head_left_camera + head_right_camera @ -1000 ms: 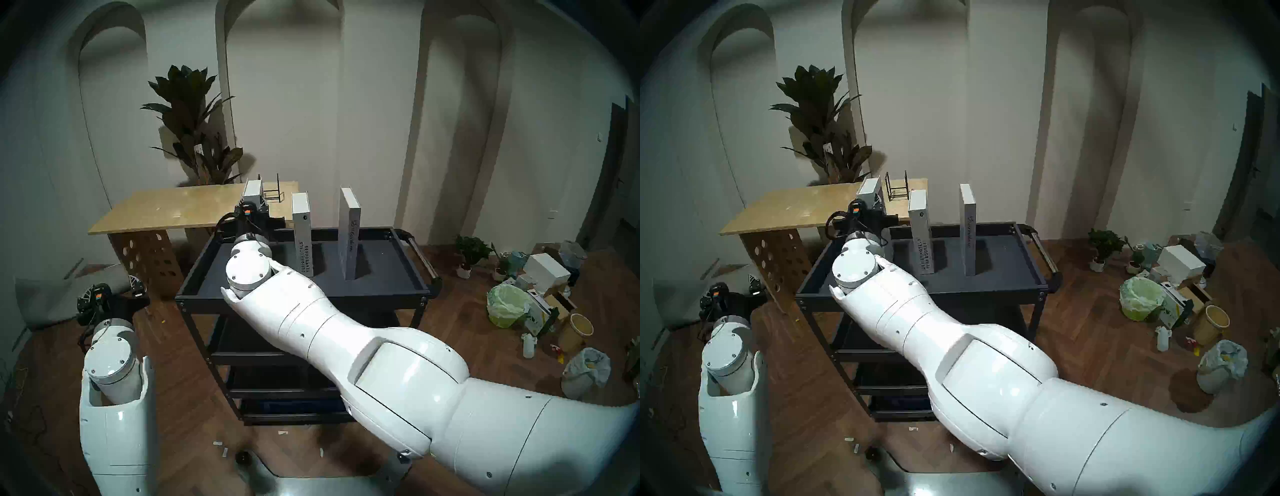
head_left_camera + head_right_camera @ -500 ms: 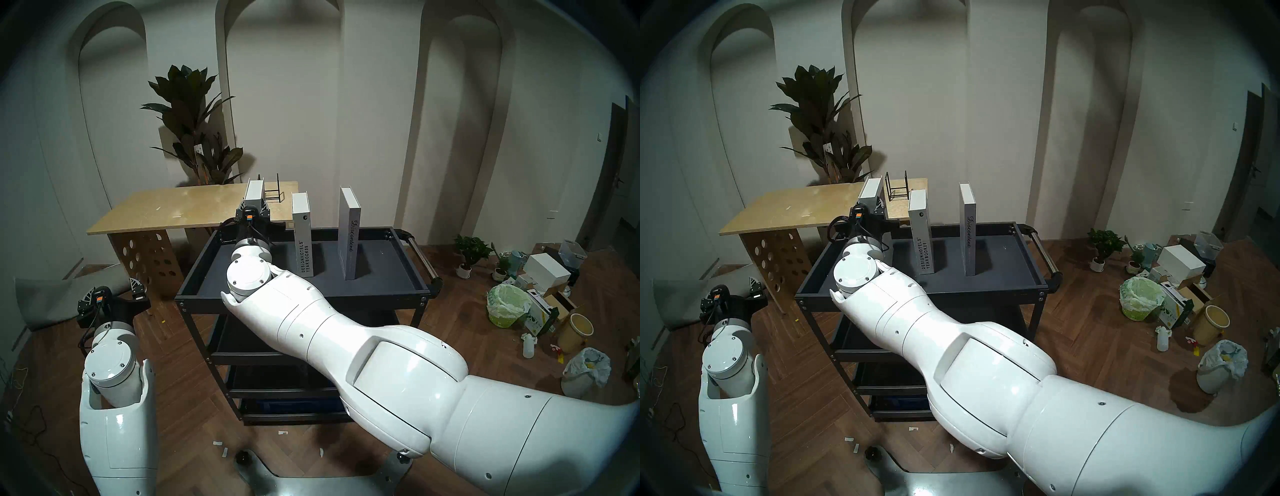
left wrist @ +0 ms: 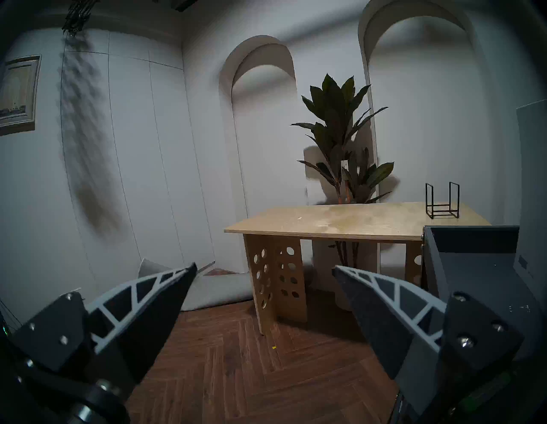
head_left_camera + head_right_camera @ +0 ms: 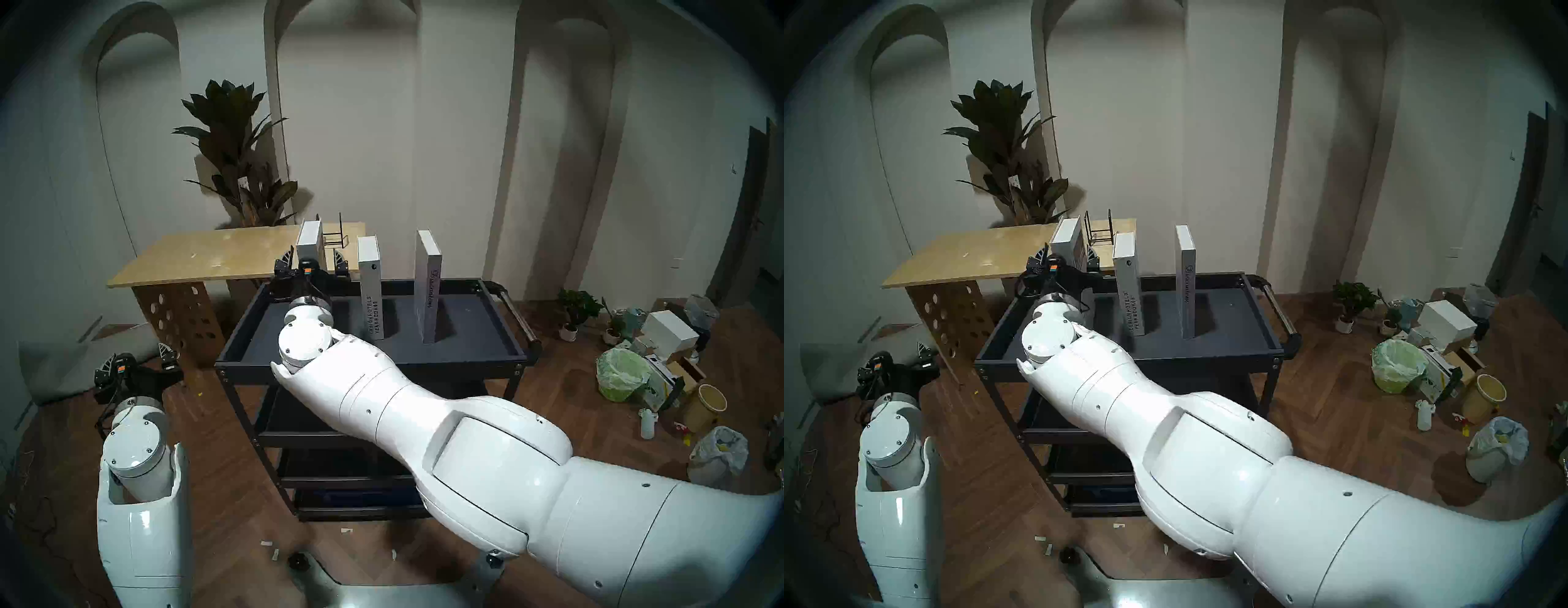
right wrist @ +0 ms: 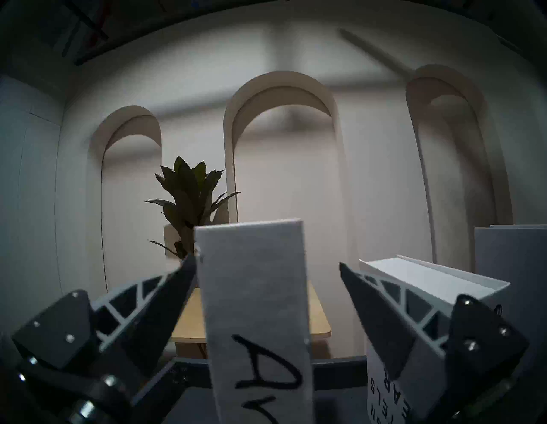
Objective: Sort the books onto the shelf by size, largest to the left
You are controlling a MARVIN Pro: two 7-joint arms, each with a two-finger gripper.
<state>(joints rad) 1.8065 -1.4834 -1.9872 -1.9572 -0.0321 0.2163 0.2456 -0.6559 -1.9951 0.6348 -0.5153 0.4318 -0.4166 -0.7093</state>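
Right gripper (image 5: 266, 272) has just spread its jaws off Arletta (image 5: 251, 284), which now stands free at the shelf's (image 4: 466, 352) left end, centre frame. Yearbook (image 4: 371, 293) and Discontent (image 4: 428, 288) to its right look mis-ordered. Left gripper (image 3: 263, 272) idles apart, lower left.

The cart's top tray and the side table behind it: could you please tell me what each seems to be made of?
The top tray looks like painted or powder-coated metal: dark grey, matte, with thin folded rims and bolted corners. The side table looks like unfinished plywood: pale, faintly grained, with a layered edge showing in the left wrist view and round holes cut through its leg panels.
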